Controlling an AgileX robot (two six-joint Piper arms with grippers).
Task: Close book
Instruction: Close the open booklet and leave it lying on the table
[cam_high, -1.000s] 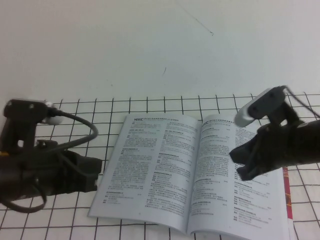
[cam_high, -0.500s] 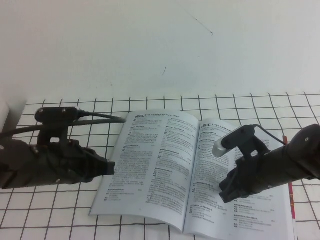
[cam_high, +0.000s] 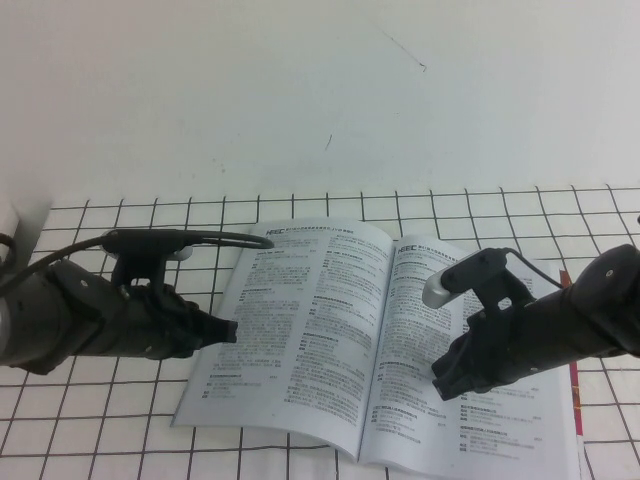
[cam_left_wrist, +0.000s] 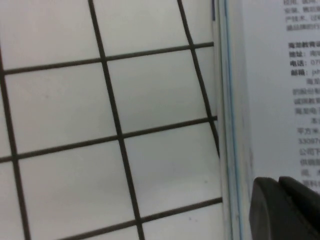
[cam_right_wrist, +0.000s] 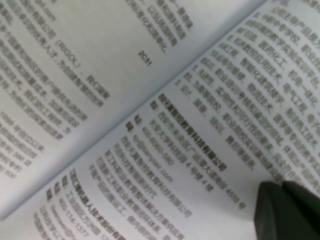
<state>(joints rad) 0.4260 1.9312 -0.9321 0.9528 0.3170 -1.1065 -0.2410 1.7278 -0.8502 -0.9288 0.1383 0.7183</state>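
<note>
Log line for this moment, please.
book open | left pincer shut at left page edge | right pincer shut over right page

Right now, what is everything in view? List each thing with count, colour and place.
book: one, white pages with black print, lying open mid-table; red cover edge shows on its right.
table: one, white with black grid lines, under the book.
backdrop: one, plain white, beyond the grid.
left gripper: one, black, shut, at the book's left edge.
right gripper: one, black, shut, low over the right page.
</note>
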